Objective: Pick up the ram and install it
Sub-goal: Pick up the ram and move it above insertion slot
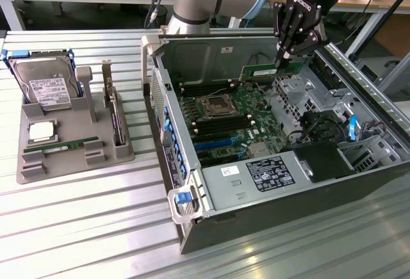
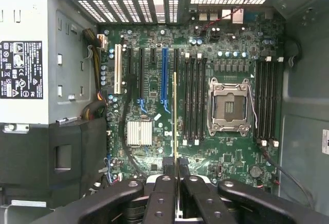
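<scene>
Over the open PC case (image 1: 211,52), at approx 1 o'clock in the exterior view, the gripper (image 1: 282,57) is pinched almost fully closed on the ram (image 1: 266,71), fingers clamping its two flat faces. The ram hangs above the motherboard (image 1: 259,116), not in any slot yet.

Risks, imo:
- The grip looks off-centre, toward the stick's 3 o'clock end, so a downward push could rock it & seat one end only.
- A small sideways offset would put it on a slot wall.
- Notch the wrong way round = won't go in.

The stick is held on edge, long axis approx 9-to-3 o'clock in the exterior view. In the wrist view the ram (image 2: 175,121) is a thin line running out from the gripper (image 2: 177,183), parallel w/ the memory slots (image 2: 194,100). Can't tell if it's over the nearest slot or just beside it.
</scene>
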You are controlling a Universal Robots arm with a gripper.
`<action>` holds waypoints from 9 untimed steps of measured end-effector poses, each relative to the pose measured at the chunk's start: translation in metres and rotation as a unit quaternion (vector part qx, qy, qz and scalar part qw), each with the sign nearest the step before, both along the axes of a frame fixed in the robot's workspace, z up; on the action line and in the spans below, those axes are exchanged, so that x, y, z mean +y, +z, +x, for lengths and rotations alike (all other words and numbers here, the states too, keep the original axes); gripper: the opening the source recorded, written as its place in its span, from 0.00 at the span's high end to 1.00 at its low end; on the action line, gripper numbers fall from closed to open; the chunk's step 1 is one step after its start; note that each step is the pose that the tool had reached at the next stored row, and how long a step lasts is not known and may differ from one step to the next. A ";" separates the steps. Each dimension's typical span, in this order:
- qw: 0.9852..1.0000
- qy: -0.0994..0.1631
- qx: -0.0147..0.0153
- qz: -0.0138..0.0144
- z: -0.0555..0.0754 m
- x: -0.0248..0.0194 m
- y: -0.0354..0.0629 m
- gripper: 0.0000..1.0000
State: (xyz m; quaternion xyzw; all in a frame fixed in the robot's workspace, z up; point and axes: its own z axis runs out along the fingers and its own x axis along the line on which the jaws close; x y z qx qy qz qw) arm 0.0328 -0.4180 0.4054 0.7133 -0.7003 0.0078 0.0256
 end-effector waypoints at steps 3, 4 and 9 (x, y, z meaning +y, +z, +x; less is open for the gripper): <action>1.000 0.000 0.000 0.000 0.004 0.0000 0.0000 0.88; 1.000 0.000 0.000 0.000 0.006 0.0000 0.0000 0.88; 1.000 0.000 0.000 0.000 0.012 0.0000 0.0000 0.88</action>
